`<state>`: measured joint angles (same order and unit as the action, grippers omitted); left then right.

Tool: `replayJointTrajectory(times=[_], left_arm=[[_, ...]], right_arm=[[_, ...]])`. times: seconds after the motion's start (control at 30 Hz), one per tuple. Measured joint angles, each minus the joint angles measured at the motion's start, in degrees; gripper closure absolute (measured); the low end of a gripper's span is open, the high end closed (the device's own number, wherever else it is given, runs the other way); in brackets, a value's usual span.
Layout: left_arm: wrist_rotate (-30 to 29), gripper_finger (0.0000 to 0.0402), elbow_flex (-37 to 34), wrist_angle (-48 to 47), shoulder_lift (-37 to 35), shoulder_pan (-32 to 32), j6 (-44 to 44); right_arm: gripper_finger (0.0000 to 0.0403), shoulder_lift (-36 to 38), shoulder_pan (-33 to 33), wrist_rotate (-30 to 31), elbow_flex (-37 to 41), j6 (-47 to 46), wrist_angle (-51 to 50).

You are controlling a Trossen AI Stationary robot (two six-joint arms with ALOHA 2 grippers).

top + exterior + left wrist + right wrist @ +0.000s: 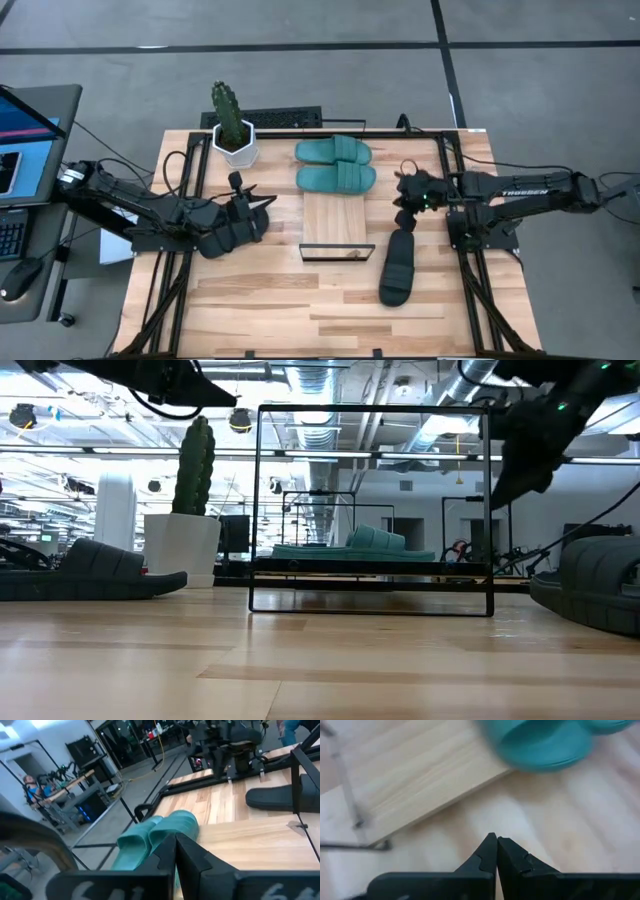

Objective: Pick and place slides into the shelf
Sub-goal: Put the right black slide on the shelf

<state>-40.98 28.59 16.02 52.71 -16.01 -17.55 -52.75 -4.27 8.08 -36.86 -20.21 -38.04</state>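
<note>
While my right tool (408,203) hung pressed together, holding nothing, the black slide (397,266) lay just below it on the table (260,300), beside the shelf (336,220).

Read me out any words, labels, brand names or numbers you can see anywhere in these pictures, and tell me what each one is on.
"TROSSEN": white letters on the right arm, seen from above, small but just readable.
Pale marks on the left gripper body in its wrist view: too blurred to read.
Laptop screen beside the table: too small to read.
</note>
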Motion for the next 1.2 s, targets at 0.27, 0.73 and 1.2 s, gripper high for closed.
replayJointTrajectory(times=[0.27, 0.73, 1.2], left_arm=[[0.01, 0.0401, 0.0, 1.98, 0.0, 0.02, -3.76], [0.05, 0.0402, 0.0, 1.98, 0.0, 0.02, -4.38], [0.05, 0.0401, -0.01, 1.95, 0.02, 0.04, -4.6]], right_arm=[[0.0403, 0.0, 16.57, -0.46, 0.0, -8.71, -0.61], [0.0403, -2.94, 42.94, 0.0, -0.02, -23.33, 9.42], [0.0403, -22.86, 46.29, -5.09, -0.02, -38.37, 18.32]])
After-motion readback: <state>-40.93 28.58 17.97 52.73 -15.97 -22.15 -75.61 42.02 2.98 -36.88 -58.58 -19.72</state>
